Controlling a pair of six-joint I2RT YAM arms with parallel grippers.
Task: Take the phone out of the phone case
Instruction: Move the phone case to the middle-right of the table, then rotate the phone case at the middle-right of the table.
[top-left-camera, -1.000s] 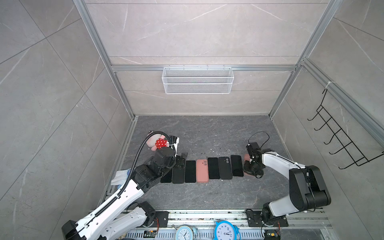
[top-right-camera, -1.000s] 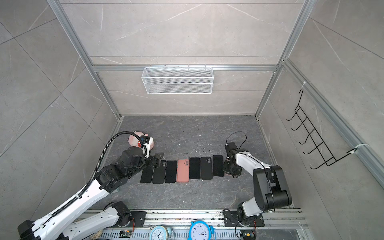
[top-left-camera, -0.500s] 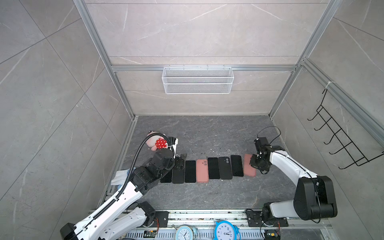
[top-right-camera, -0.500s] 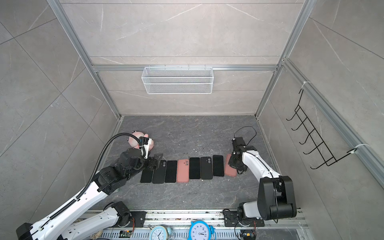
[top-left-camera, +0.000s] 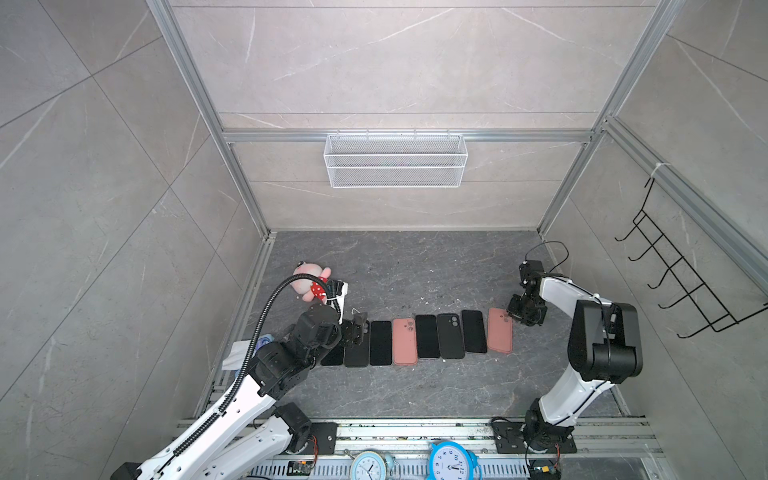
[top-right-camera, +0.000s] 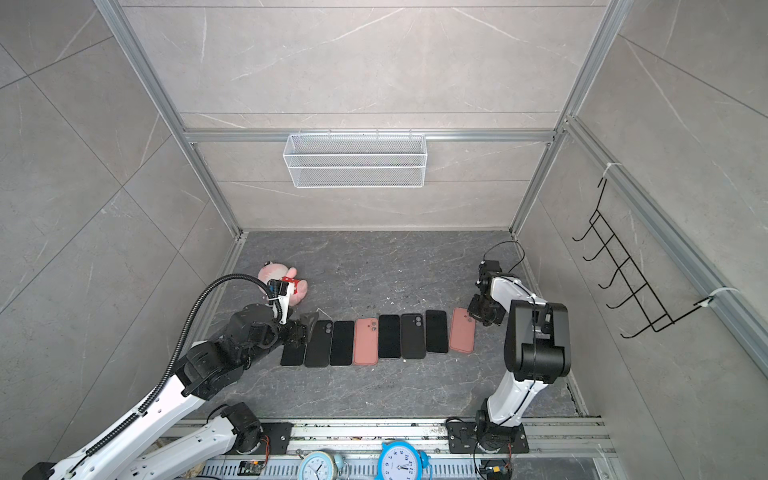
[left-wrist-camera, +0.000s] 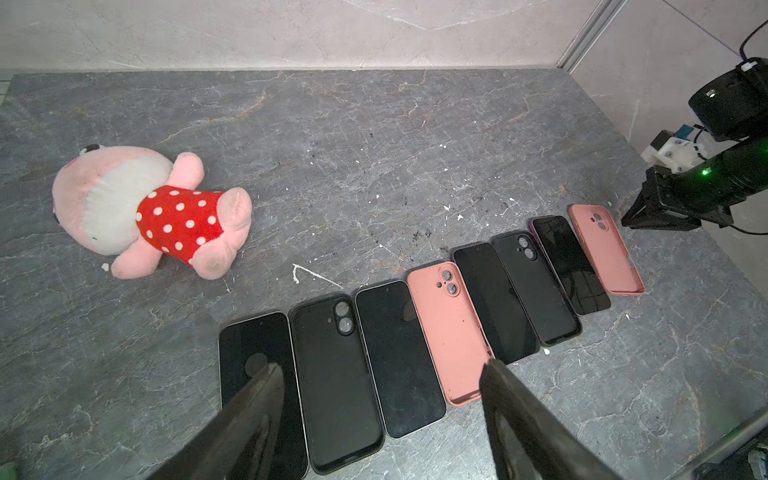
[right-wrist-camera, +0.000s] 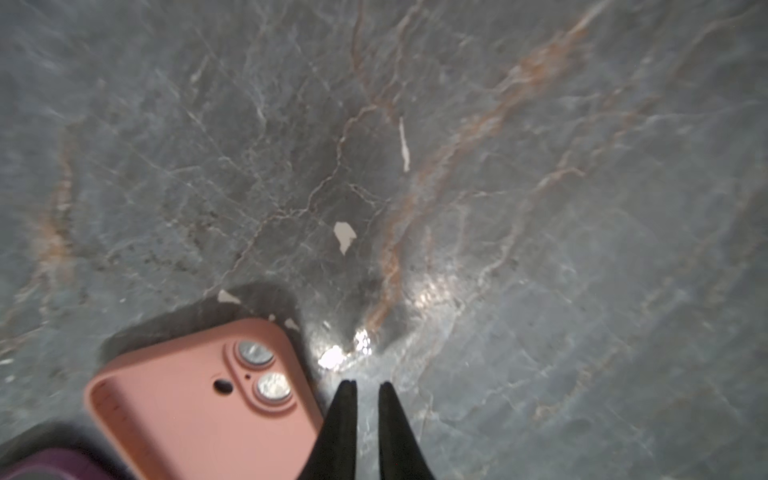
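Grey marble table (top-left-camera: 415, 270) carries a row (top-right-camera: 388, 336) of 8 phones and cases. Left claw (left-wrist-camera: 380, 365) hangs wide open and empty over its left end. Right claw (right-wrist-camera: 365, 386), nearly shut and empty, has backed off the pink case (top-left-camera: 499, 330), now flat at the right end beside its phone (top-left-camera: 473, 331); extraction looks done. Its long axis runs front to back, camera end rearward.

Black numerals are printed on the round bright-blue alarm clock with a white face (top-left-camera: 452, 462), seen at the 6 o'clock edge in both top views. 12 is read at its top, followed anticlockwise by 11, 10, 9 and 8. The paler blue alarm clock (top-left-camera: 366, 469) at its 9 o'clock side is marked too finely to be read.
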